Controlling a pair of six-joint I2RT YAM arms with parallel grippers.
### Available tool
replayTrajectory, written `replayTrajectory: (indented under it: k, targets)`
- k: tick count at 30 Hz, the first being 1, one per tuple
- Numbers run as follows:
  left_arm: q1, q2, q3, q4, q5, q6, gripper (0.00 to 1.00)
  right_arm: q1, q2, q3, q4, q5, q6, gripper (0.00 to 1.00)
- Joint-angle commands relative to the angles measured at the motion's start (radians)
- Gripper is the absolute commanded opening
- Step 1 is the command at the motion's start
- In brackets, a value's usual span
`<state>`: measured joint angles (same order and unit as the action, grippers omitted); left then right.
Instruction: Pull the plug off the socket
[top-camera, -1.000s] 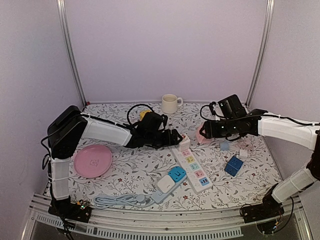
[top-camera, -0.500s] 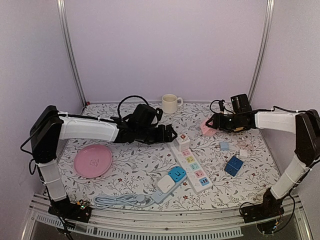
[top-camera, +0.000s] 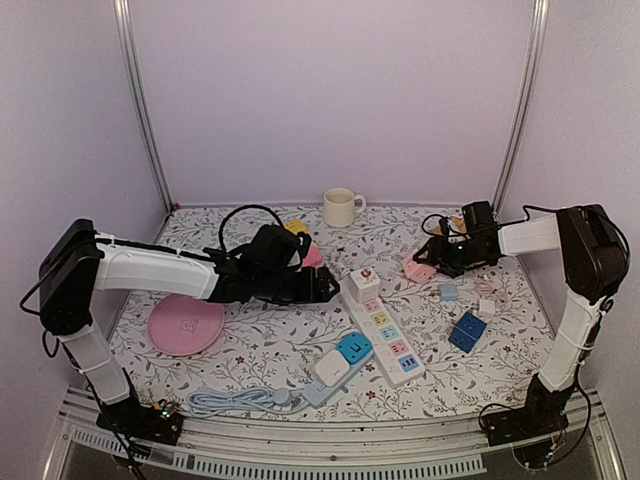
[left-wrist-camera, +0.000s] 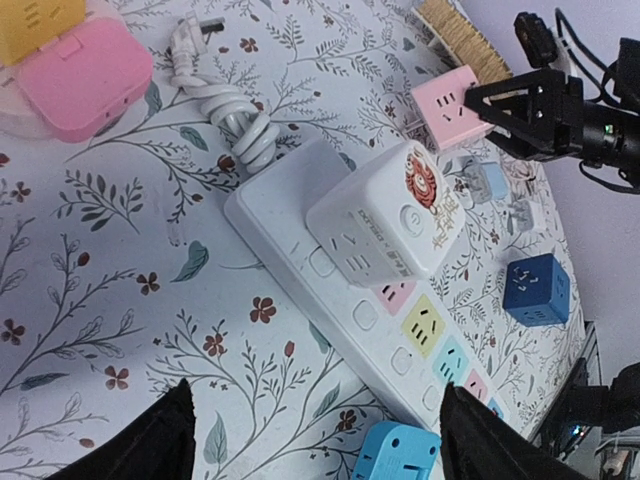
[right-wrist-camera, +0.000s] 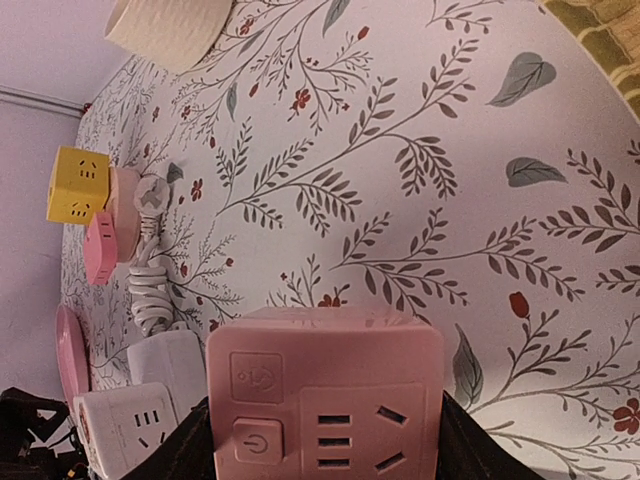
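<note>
**Finding 1, task item.** The power strip (top-camera: 388, 335) lies diagonally across the middle of the table (top-camera: 250, 350), one end pointing to the near edge. The white cube adapter (left-wrist-camera: 390, 220) is seated on its far end, beside the coiled cable (left-wrist-camera: 235, 125). The pink cube in the right gripper is judged to be the plug, already off.

**Finding 2, hands.** The left gripper (top-camera: 328, 287) hovers just left of the strip's far end, fingers (left-wrist-camera: 150, 445) spread wide, nothing between them. The right gripper (top-camera: 428, 260) is clamped on a pink cube adapter (right-wrist-camera: 325, 400) in the far right part of the table, well apart from the strip. Whether that cube rests on the table cannot be told.

**Finding 3, risks.**
- Nothing pins the strip. A pull on the white cube would be likely to lift the whole strip, because the right hand is occupied and too distant to brace it.
- A lifted or dragged strip could knock the blue adapter (top-camera: 352, 347) just beside its near end.
- The cube's sides look smooth and broad. A shallow or off-centre grip may slide off.
- A slanted pull could bind the pins.
</note>
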<state>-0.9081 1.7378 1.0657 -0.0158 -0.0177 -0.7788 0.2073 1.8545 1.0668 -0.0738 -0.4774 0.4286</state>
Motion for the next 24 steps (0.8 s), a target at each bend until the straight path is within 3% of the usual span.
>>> replayTrajectory:
  k: [1, 3, 9, 24]
  targets:
    - [-0.013, -0.048, -0.022, 0.016, -0.027, -0.015, 0.84, -0.026, 0.004, 0.003, 0.043, -0.017, 0.011, 0.63]
    - [-0.012, -0.050, -0.028, 0.016, -0.029, -0.017, 0.84, -0.028, -0.010, -0.012, 0.030, 0.026, -0.002, 0.74]
    - [-0.014, -0.046, -0.029, 0.019, -0.031, -0.017, 0.84, -0.028, -0.068, -0.033, -0.039, 0.160, -0.050, 0.91]
    - [-0.014, -0.037, -0.013, 0.022, -0.034, -0.014, 0.85, -0.027, -0.207, -0.049, -0.164, 0.334, -0.122, 0.91]
